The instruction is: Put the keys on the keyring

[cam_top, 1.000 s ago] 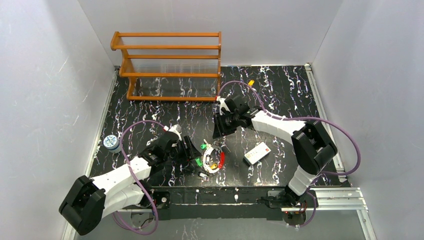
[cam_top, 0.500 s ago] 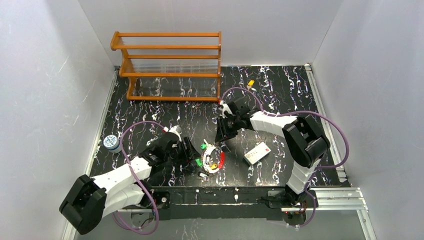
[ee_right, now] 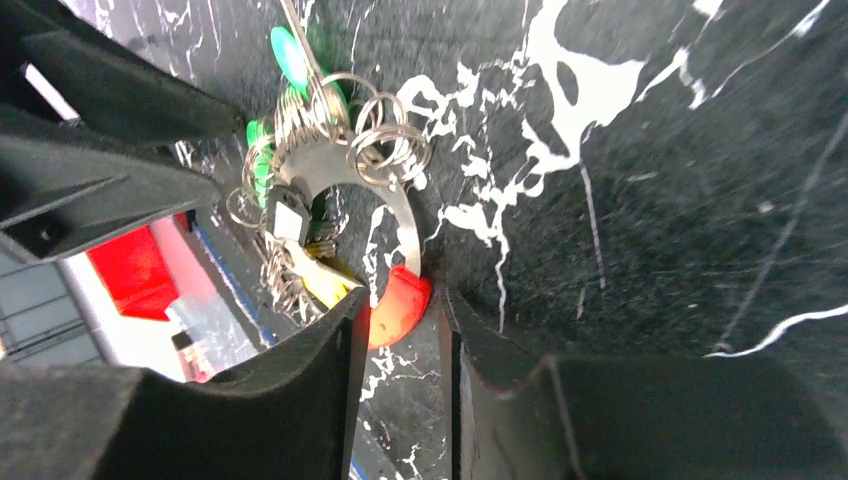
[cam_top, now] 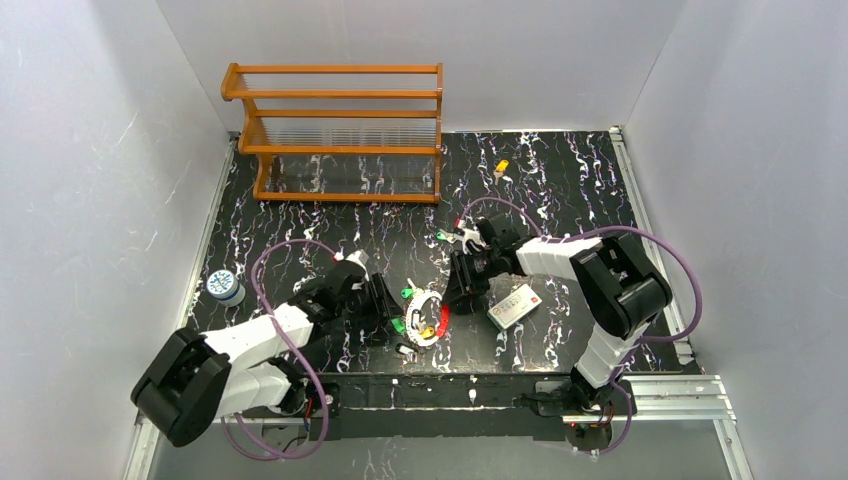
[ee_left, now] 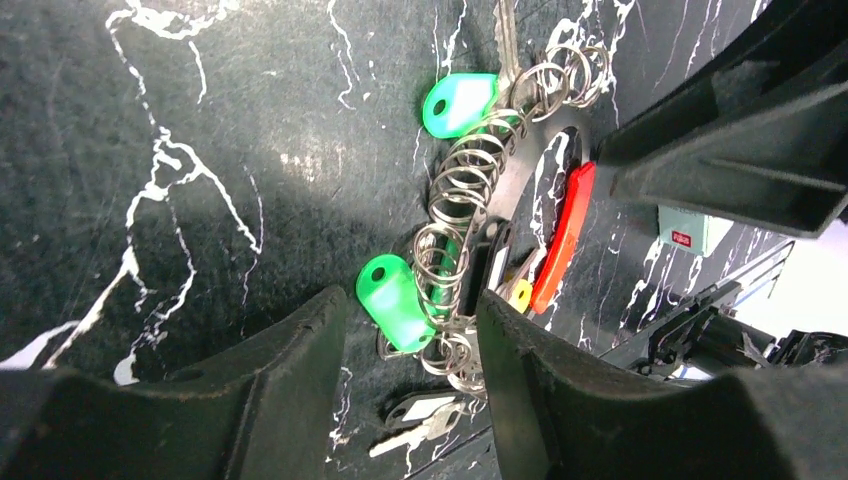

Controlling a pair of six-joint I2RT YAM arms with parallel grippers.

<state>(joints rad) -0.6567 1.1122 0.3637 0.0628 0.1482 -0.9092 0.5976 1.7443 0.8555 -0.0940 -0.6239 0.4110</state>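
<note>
- At the left gripper: spread apart, straddling a green key tag and small rings on the keyring, at its 9 o'clock side
- At the right gripper: narrowly parted around the red section at the keyring's 3 o'clock; cannot tell whether pinching it
- Keyring flat on the black marbled table, near the middle of its front edge
- White card near the keyring, at 3 o'clock
- Yellow-headed key loose, well apart at 1 o'clock
</note>
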